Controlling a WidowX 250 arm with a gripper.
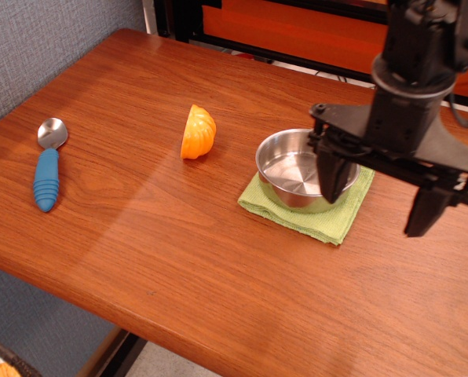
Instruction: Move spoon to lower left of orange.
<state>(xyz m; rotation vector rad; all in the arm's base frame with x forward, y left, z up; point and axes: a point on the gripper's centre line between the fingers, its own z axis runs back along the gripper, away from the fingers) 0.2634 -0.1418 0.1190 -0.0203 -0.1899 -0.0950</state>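
The spoon [46, 162], silver bowl and ribbed blue handle, lies on the wooden table [179, 243] at the far left, bowl pointing away. The orange [198, 132], a small ridged half-fruit, sits to its right and slightly farther back. My gripper [379, 206] is black, open and empty, its two fingers pointing down over the right side of the table, far from the spoon and partly in front of the pan.
A steel pan [297, 169] sits on a green cloth [305, 208] right of the orange; my gripper hides its wire handle. A grey wall panel [30, 47] runs along the left. Orange and black framing [297, 31] stands behind the table.
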